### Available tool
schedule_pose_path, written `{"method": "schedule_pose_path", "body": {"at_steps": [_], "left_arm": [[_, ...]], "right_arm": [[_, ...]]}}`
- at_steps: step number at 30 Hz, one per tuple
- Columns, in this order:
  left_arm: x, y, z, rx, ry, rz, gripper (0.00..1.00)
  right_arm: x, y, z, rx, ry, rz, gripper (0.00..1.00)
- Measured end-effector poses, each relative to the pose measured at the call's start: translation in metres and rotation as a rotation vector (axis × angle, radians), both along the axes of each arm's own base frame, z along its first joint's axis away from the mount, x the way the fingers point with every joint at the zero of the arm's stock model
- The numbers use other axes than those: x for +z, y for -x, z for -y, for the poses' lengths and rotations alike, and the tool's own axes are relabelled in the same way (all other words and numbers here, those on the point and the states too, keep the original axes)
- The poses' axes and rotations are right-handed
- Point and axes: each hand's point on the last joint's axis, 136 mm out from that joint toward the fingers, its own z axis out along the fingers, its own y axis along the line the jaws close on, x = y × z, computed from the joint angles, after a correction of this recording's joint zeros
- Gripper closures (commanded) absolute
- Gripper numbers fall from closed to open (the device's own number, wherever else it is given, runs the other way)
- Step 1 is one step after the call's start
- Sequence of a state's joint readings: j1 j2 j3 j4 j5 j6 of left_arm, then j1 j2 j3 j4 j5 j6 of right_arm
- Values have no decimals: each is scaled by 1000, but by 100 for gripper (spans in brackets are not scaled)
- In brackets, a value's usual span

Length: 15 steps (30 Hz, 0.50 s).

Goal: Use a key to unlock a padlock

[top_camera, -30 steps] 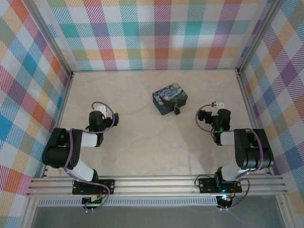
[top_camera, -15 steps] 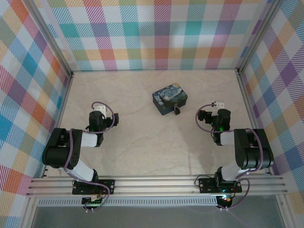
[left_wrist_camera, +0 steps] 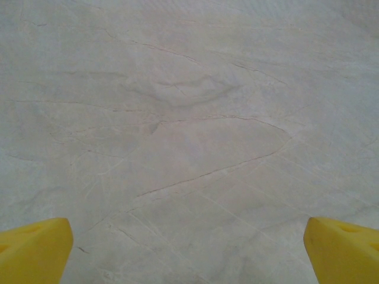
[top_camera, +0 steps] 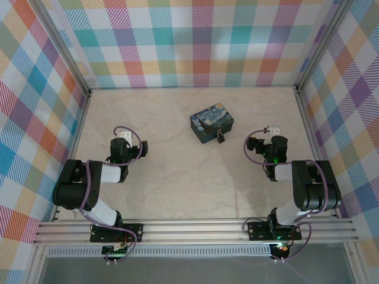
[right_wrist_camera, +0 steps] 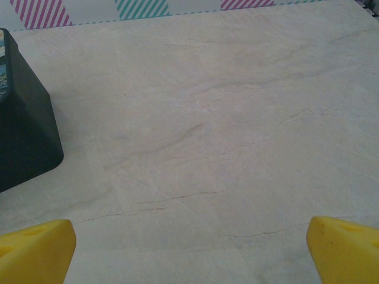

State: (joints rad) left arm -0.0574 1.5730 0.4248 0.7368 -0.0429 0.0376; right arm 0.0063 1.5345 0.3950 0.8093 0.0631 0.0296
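top external view matches a second ago, nothing shifted. on the table (top_camera: pixel 177 183), the left arm (top_camera: pixel 89 183) and right arm (top_camera: pixel 308 189) sit folded low, well apart from the tin (top_camera: pixel 208 120); left gripper (left_wrist_camera: pixel 189 248) and right gripper (right_wrist_camera: pixel 189 248) gape wide, holding nothing; the padlock (top_camera: pixel 221 138) sits against the tin's near side.

Left claw (left_wrist_camera: pixel 188 248) spread wide, right claw (right_wrist_camera: pixel 190 248) equally wide, both seemingly hovering low.

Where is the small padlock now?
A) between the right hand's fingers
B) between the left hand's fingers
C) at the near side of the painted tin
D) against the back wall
C: the padlock sits at the near side of the tin.
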Motion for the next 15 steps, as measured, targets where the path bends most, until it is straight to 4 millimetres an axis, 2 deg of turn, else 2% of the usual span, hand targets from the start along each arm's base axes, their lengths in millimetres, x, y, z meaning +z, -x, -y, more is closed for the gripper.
{"method": "schedule_pose_path", "body": {"at_steps": [2, 4, 5, 7, 9, 11, 12, 14, 15], "left_arm": [[3, -4, -5, 35, 2, -37, 0], [19, -18, -13, 97, 6, -74, 0], [32, -27, -15, 124, 17, -77, 2], [70, -49, -15, 184, 60, -58, 4], [104, -63, -7, 227, 109, -43, 4], [131, -72, 18, 225, 169, -44, 4], [141, -76, 36, 211, 207, -51, 4], [147, -82, 76, 169, 271, -89, 4], [143, -84, 99, 145, 301, -124, 4]], "right_arm": [[0, 0, 2, -14, -2, -37, 0], [13, -5, 5, -41, -13, -72, 0], [22, -11, 6, -47, -21, -75, 0], [48, -24, 3, -45, -57, -73, 0], [64, -31, -4, -32, -95, -86, 2], [72, -34, -15, -9, -140, -118, 4], [73, -33, -22, 5, -165, -141, 5], [70, -27, -35, 30, -209, -191, 6], [66, -22, -42, 42, -227, -223, 6]]}}
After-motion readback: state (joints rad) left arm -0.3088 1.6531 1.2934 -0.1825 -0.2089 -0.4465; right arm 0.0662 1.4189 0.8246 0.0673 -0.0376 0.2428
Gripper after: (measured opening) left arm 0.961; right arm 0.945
